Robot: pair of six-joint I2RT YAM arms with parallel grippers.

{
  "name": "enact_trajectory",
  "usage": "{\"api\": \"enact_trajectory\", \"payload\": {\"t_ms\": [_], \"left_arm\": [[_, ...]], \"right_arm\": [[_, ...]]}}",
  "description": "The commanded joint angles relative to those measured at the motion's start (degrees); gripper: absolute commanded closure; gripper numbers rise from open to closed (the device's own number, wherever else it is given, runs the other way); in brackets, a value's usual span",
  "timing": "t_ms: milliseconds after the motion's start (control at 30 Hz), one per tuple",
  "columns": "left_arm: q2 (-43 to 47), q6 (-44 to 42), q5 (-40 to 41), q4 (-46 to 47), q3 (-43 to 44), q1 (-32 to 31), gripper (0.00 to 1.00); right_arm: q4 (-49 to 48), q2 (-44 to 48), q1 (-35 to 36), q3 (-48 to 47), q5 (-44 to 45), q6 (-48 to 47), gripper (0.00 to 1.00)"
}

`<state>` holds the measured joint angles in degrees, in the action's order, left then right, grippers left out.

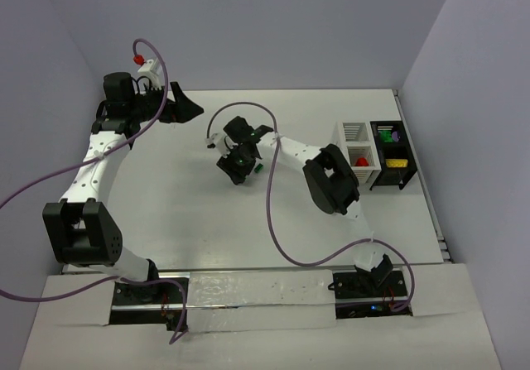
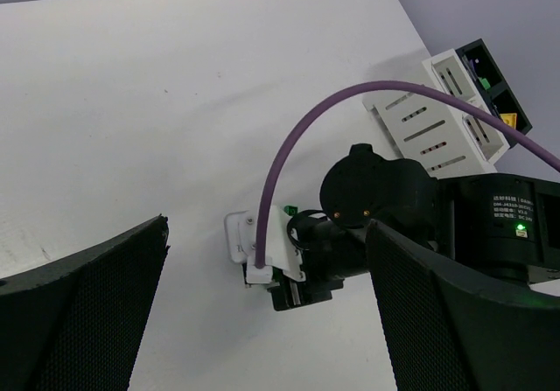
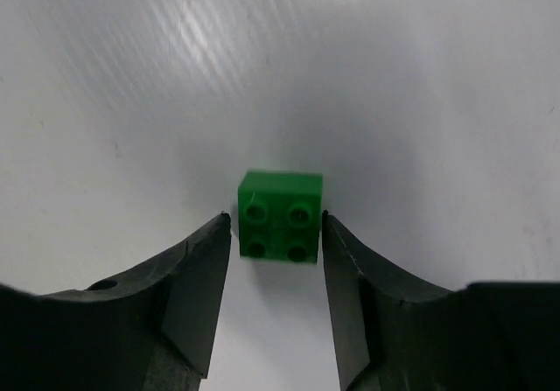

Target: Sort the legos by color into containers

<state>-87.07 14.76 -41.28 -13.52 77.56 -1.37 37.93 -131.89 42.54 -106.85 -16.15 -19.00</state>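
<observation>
A green lego [image 3: 280,205], studs up, lies flat on the white table between my right gripper's [image 3: 276,233] two fingertips. The jaws stand narrowly round it; the right fingertip [image 3: 337,242] is at its side, and a thin gap shows on the left. From above, the right gripper [image 1: 247,167] points down at mid-table with the green lego [image 1: 259,169] at its edge. My left gripper [image 1: 186,105] hovers wide open at the back left, holding nothing. The containers stand at the right: a white slatted box [image 1: 354,130] holding a red lego [image 1: 362,162], and a black tray [image 1: 402,175] with green, purple and yellow legos.
In the left wrist view, the right arm's wrist [image 2: 376,198] and purple cable [image 2: 297,146] sit between the left fingers [image 2: 87,303]. The table's right edge and a grey wall run just behind the black tray. The arm bases are along the near edge.
</observation>
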Motion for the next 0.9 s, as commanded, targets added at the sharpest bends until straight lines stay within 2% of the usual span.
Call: {"api": "enact_trajectory", "payload": {"t_ms": [0,133,300,367,533,567,667,733,867], "left_arm": [[0.0,-0.2,-1.5,0.9,1.6,0.4,0.01],[0.0,0.1,-1.1,1.2,1.8,0.4,0.01],[-0.2,0.5,-1.0,1.9,1.3,0.4,0.01],[-0.2,0.5,-0.8,1.8,1.3,0.3,0.01],[0.3,-2.8,3.4,-0.2,1.3,-2.0,0.01],[0.3,-3.1,4.6,-0.5,1.4,-2.9,0.01],[0.0,-4.1,6.0,-1.1,1.7,-4.2,0.01],[-0.3,-4.0,6.6,-0.9,2.1,-5.0,0.01],[-1.5,-3.9,6.7,-1.4,3.4,-5.6,0.01]], "right_arm": [[-0.5,6.0,0.0,4.2,1.1,-0.8,0.56],[-0.5,14.1,-0.1,8.0,2.4,-0.9,0.7],[2.1,22.7,-2.6,5.2,0.8,1.4,0.79],[4.8,26.5,-6.1,2.6,-0.9,2.8,0.8],[11.5,31.5,-22.6,-2.2,-2.2,3.6,0.81],[12.8,31.9,-28.2,-2.9,-2.1,3.1,0.81],[14.9,31.8,-36.9,-4.0,0.2,0.4,0.81],[16.3,31.5,-45.1,-4.3,3.1,-2.0,0.81],[16.8,28.9,-51.2,-4.1,7.7,-4.6,0.82]]}}
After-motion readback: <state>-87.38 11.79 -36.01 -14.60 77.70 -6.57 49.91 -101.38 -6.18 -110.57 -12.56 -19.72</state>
